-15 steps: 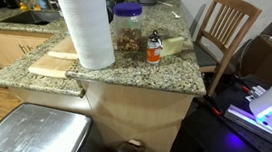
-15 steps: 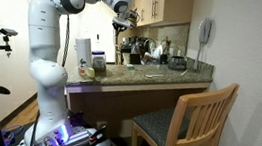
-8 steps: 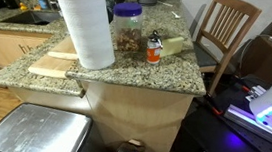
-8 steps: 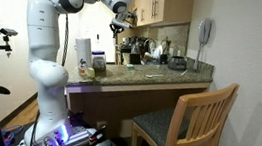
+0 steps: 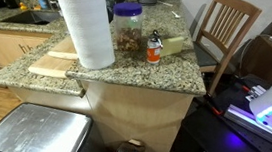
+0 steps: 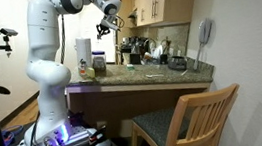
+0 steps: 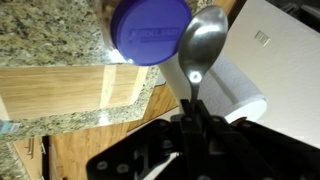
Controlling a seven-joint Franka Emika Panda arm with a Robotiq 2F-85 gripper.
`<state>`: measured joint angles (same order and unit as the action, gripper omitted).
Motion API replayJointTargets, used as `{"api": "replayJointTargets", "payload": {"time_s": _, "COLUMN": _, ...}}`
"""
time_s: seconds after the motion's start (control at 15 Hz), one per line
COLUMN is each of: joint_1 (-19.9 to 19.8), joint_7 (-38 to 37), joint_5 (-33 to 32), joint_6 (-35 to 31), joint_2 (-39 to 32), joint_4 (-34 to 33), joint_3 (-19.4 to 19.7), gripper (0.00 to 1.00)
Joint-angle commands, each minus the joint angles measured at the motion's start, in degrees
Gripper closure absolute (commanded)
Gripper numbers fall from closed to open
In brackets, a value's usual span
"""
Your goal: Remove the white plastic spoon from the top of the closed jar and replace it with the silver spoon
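Counter scene, seen from the room. The jar (image 5: 127, 34) stands shut on the granite, its blue lid (image 7: 150, 30) screwed on.

- Lid top: bare in the wrist view. No white spoon on it, and I can see that spoon on the counter to the right of the jar in the exterior views. I judge the removal done.
- Silver spoon (image 7: 203, 45): in the air above the jar. The gripper (image 7: 195, 118) has it by the handle, fingers pinched tight on it, bowl pointing away from the wrist.
- From the wrist, the spoon's bowl sits just beside the lid's rim, not yet over its middle.
- In an exterior view the gripper (image 6: 110, 21) hangs well above the jar (image 6: 99, 64).
- Near the jar: paper towel roll (image 5: 86, 30) just beside it, a small orange-labelled bottle (image 5: 154, 50) on the other side, and a wooden board (image 7: 70, 95) on the counter beyond the roll.

Step in hand, as I read it: carrying the metal spoon in for placement.

Next move calls for:
- shifting sideways until the spoon is centred over the lid;
- coming down with the spoon near level;
- letting go only once it rests on the lid.

Risk: the lid is smooth and the spoon slim, so a tilted release could let it slide off towards the roll.
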<state>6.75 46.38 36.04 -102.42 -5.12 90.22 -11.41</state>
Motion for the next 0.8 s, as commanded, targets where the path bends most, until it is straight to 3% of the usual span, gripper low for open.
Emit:
{"api": "replayJointTargets", "payload": {"time_s": 0.0, "joint_1": 1.55, "joint_7": 0.71, "joint_5": -4.24, "joint_6": 1.47, "joint_2": -1.01, "joint_4": 0.72, "joint_3": 0.04, "gripper": 0.98}}
{"api": "replayJointTargets", "payload": {"time_s": 0.27, "joint_1": 2.54, "joint_7": 0.57, "joint_5": -9.47, "joint_6": 0.23, "joint_2": -1.74, "joint_4": 1.88, "joint_3": -0.25, "gripper": 0.98}}
{"api": "replayJointTargets", "payload": {"time_s": 0.73, "joint_1": 2.85, "joint_7": -0.44, "joint_5": -10.66, "joint_6": 1.26, "joint_2": -3.26, "joint_4": 1.95, "joint_3": -0.57, "gripper": 0.98}}
